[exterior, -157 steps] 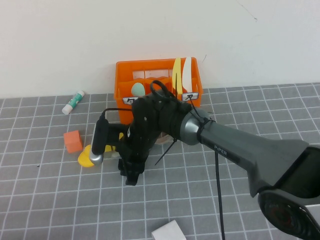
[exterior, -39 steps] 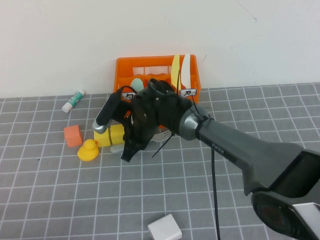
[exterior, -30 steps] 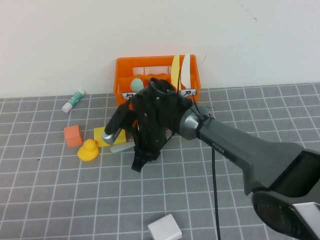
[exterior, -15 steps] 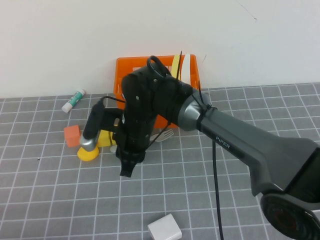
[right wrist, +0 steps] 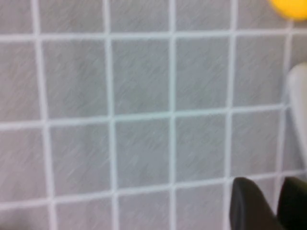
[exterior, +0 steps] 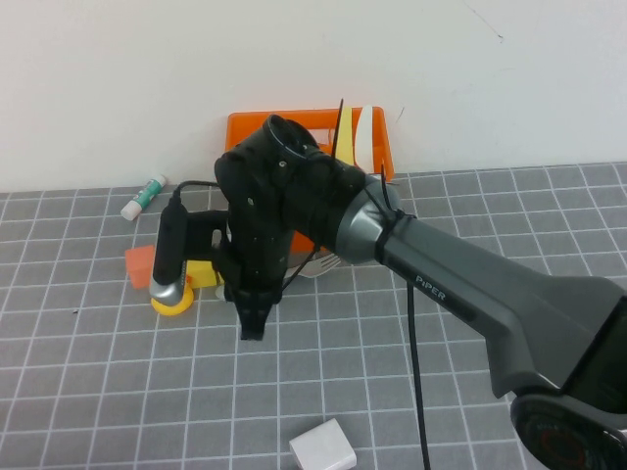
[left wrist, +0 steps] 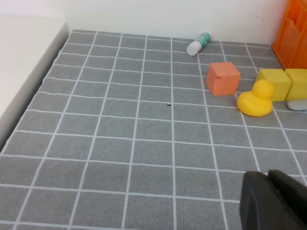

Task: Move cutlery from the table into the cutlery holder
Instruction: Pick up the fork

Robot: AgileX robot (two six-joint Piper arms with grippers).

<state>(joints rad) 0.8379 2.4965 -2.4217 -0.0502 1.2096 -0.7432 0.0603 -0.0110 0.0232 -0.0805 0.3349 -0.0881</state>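
Currently my right gripper hangs fingers-down over the grey tiled table, jaws slightly parted, gripping nothing I can see. Left gripper is parked well above the table's left side, clenched and empty. One grey-green plastic fork lies in front of the bright orange plastic crate, mostly hidden by my arm; yellow plastic knife and white plastic knife already stand inside. Step in hand, I judge: approaching the fork. Next I need alignment over its handle, clear of the yellow rubber duck.
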